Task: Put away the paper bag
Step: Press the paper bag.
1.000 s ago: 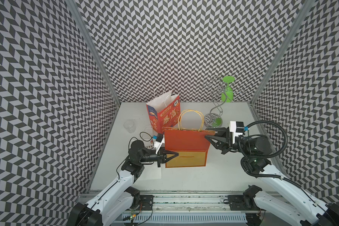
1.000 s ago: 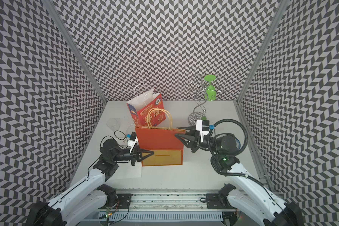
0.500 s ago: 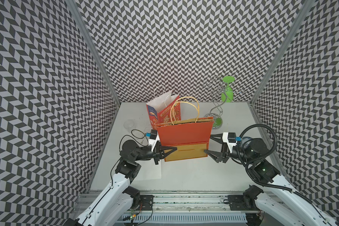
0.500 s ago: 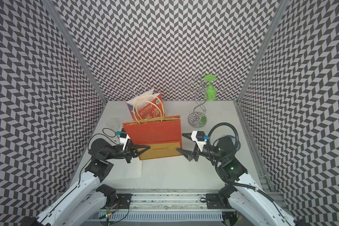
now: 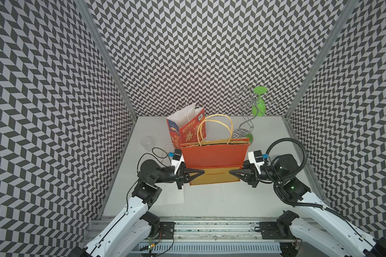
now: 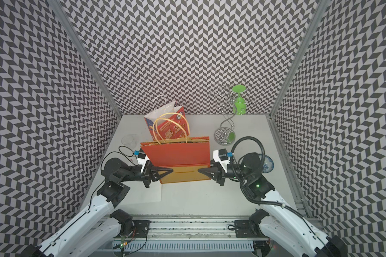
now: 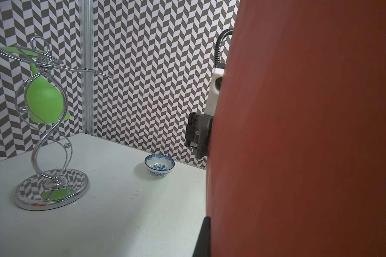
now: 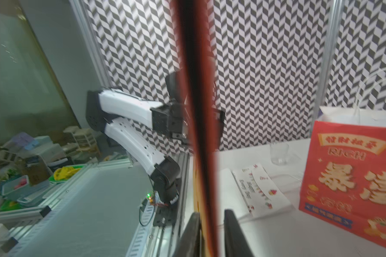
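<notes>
The paper bag point(image 5: 214, 155) is orange-red with yellow handles, folded flat and standing upright mid-table in both top views point(image 6: 176, 155). My left gripper point(image 5: 202, 171) is shut on its lower left edge. My right gripper point(image 5: 231, 172) is shut on its lower right edge, level with the left one. In the left wrist view the bag's red face point(image 7: 299, 133) fills the right part of the picture and only one finger point(image 7: 204, 240) shows beside it. In the right wrist view the bag's edge point(image 8: 198, 111) runs between the narrow fingers of the right gripper point(image 8: 212, 212).
A red printed gift bag point(image 5: 187, 131) with white handles stands just behind. A chrome wire stand point(image 5: 247, 120) carrying a green glass point(image 5: 259, 104) is at the back right. A clear cup point(image 5: 147, 141), a blue-and-white bowl point(image 6: 266, 165) and a flat white paper point(image 5: 165, 193) sit on the table.
The right gripper dropped from the bag's upper right corner, opened wide, then closed on the lower right edge. The bag tilted and now stands level between both grippers.
</notes>
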You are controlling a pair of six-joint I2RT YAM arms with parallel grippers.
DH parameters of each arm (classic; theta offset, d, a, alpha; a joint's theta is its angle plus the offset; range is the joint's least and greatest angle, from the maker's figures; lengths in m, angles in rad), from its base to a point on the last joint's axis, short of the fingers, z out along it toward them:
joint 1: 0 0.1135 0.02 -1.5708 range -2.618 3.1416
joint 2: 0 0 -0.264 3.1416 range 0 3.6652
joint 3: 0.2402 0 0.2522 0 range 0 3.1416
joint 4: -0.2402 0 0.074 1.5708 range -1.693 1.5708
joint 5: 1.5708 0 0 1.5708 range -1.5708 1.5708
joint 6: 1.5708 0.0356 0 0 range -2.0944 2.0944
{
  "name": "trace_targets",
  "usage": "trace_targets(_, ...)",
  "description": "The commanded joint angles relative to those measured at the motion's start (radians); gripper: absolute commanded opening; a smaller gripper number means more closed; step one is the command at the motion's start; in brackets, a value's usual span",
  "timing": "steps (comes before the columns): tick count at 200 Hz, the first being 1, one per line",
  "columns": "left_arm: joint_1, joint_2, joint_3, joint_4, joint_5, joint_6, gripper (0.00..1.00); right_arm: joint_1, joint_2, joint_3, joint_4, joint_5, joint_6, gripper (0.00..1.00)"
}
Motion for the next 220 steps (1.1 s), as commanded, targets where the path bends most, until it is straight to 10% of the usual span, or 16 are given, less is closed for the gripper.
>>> trace_targets(1, -0.007, 0.000, 0.019, 0.006, 0.009, 0.009, 0.00, 0.009, -0.003, 0.034, 0.083, -0.038, 0.012, 0.03)
trace_targets(61, -0.007, -0.053, 0.065, 0.021, -0.082, 0.048, 0.45, 0.009, -0.046, 0.001, 0.021, -0.016, -0.022, 0.00)
trace_targets(80, -0.007, -0.058, 0.095, 0.045, -0.084, 0.045, 0.35, 0.008, -0.047, 0.002, -0.024, 0.005, -0.040, 0.00)
trace_targets(101, -0.008, -0.049, 0.127, 0.031, -0.100, 0.054, 0.00, 0.009, -0.044, 0.001, -0.034, -0.021, -0.034, 0.00)
trace_targets(134, -0.007, -0.046, 0.129, 0.062, -0.079, 0.030, 0.00, 0.008, -0.053, 0.001, -0.069, -0.027, -0.051, 0.00)
trace_targets(150, -0.007, -0.048, 0.131, 0.059, -0.085, 0.030, 0.24, 0.008, -0.057, -0.001, -0.076, -0.020, -0.054, 0.00)
trace_targets(167, -0.007, -0.053, 0.141, 0.048, -0.113, 0.029, 0.29, 0.009, -0.057, -0.005, -0.088, -0.015, -0.062, 0.00)
trace_targets(199, -0.007, -0.062, 0.170, 0.042, -0.133, 0.030, 0.00, 0.008, -0.048, -0.023, -0.128, -0.006, -0.084, 0.00)
trace_targets(220, -0.008, -0.062, 0.186, 0.031, -0.147, 0.028, 0.00, 0.008, -0.043, -0.037, -0.140, -0.014, -0.085, 0.00)
